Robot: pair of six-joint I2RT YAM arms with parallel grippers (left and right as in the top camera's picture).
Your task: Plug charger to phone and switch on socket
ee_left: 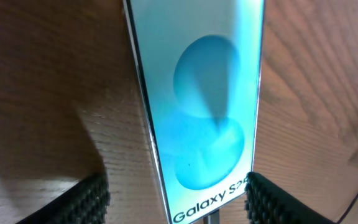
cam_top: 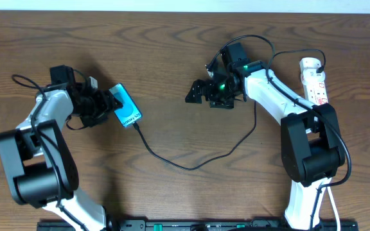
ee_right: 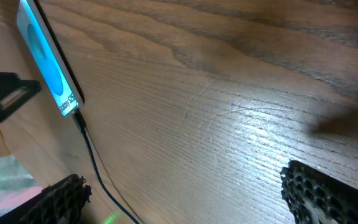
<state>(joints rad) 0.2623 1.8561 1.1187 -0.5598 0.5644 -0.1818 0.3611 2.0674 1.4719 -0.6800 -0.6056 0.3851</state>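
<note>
The phone [cam_top: 126,108] shows its cyan "Galaxy" screen [ee_left: 204,106] and sits tilted at the table's left. My left gripper [cam_top: 110,102] is open around its lower end. One finger [ee_left: 86,202] stands clear of the phone and the other finger [ee_left: 272,202] is close to its edge. The charger [cam_top: 185,167] has its plug tip [ee_right: 78,118] in the phone's bottom edge. Its thin black cable loops across the table toward the right arm. The white socket [cam_top: 315,80] lies at the far right. My right gripper [cam_top: 201,92] hangs open over bare wood, holding nothing.
The wooden table [ee_right: 229,93] fills all views. The socket's thick white cord [cam_top: 329,205] runs down past the right arm's base. A black rail [cam_top: 198,224] lies along the front edge.
</note>
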